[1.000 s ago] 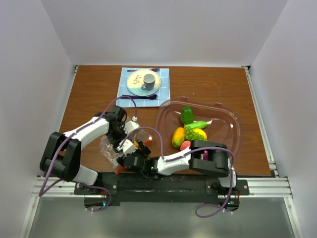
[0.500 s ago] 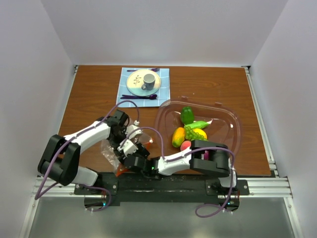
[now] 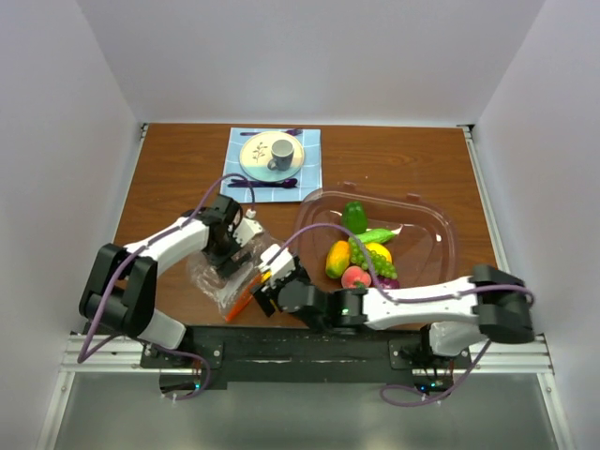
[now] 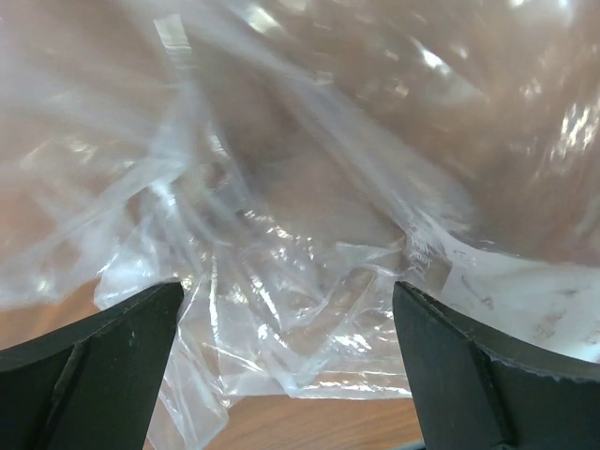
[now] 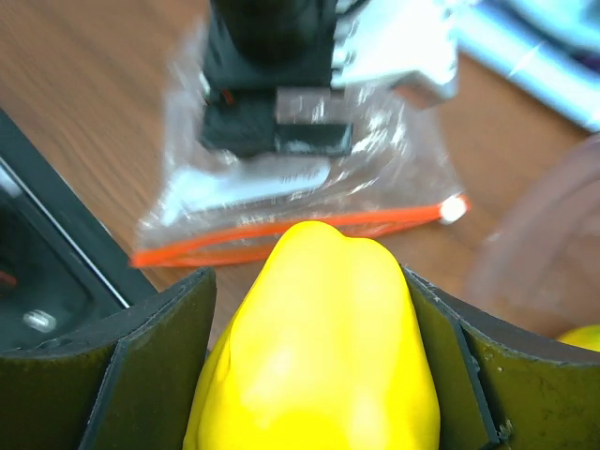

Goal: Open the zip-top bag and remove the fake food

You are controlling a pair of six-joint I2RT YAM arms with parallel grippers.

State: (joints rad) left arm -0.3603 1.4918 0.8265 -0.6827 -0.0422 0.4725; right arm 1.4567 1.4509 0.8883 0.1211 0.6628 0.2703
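Closest to me, the right gripper [image 5: 309,281] has its fingers part-closed around a yellow piece of fake food [image 5: 319,366], which fills the gap between them. It's outside the bag [image 3: 217,281], on my side of the orange zip strip [image 5: 291,228]. The bag lies flat on the table [image 3: 169,187] near the front edge, left of centre. The left gripper [image 4: 286,300] is right over it, fingers spread wide with crinkled clear plastic between them and nothing pinched. Further back on the right, the clear bowl [image 3: 424,203] holds more fake food [image 3: 361,255]: green, yellow, orange and pink pieces. At the far edge there's a blue mat [image 3: 236,178] with a plate [image 3: 253,159] and a grey cup [image 3: 280,153].
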